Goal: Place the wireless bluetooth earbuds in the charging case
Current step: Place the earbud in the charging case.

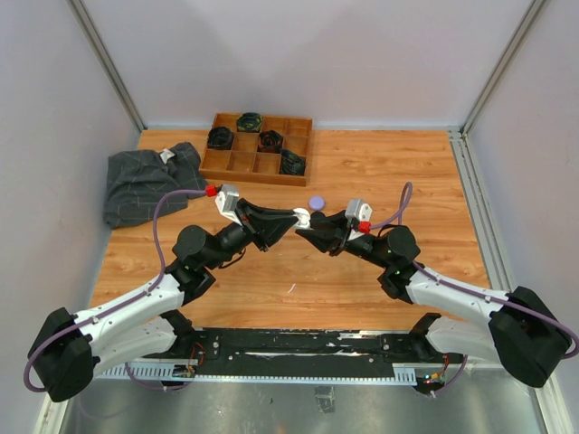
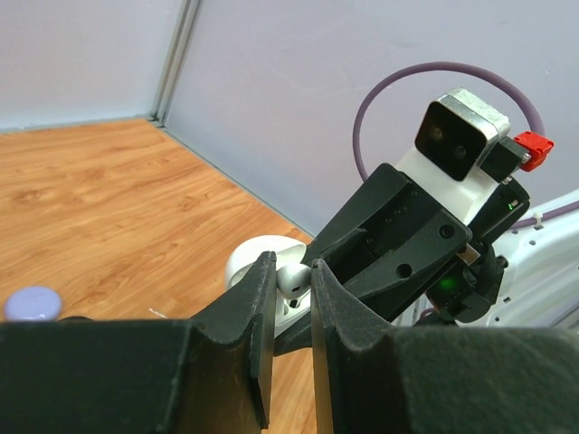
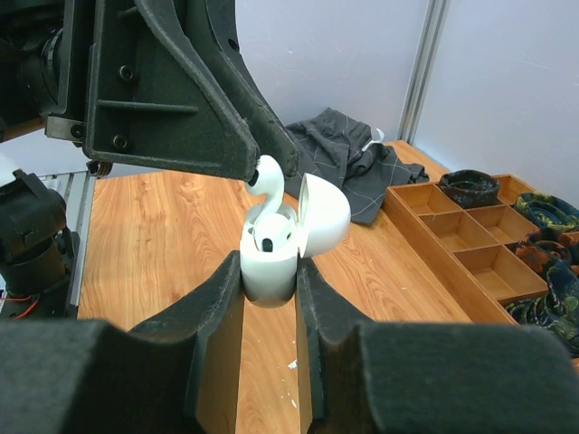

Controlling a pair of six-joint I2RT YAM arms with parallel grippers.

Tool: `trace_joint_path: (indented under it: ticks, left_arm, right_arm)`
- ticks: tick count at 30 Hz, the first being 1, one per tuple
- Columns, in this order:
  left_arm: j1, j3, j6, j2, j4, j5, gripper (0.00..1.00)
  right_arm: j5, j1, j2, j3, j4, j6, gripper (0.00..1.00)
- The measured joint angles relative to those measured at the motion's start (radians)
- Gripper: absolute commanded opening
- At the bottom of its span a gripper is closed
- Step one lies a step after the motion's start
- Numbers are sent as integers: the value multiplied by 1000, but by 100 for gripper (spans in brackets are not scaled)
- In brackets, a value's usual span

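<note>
One earbud [image 3: 267,177] in left jaws, over open case [image 3: 270,269] in right jaws

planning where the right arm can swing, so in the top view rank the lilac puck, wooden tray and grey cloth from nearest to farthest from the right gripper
From the right gripper:
1. lilac puck, just beyond it on the table.
2. wooden tray, farther back and to the left.
3. grey cloth, far left, at the table's edge.

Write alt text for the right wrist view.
The right hand grips an open white charging case, one earbud already seated inside, while the left hand holds a second white earbud over the opening. A grey cloth and a wooden divider tray lie behind.
</note>
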Motion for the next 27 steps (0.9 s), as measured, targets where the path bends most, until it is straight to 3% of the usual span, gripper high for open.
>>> trace_joint_path:
  ticks: [20, 27]
  left_arm:
    - [-9, 0, 65, 19, -18, 50, 31]
    - [-11, 1, 72, 13, -63, 29, 49]
  right_arm:
    - [26, 0, -40, -12, -30, -26, 1]
    - [28, 0, -42, -19, -50, -34, 1]
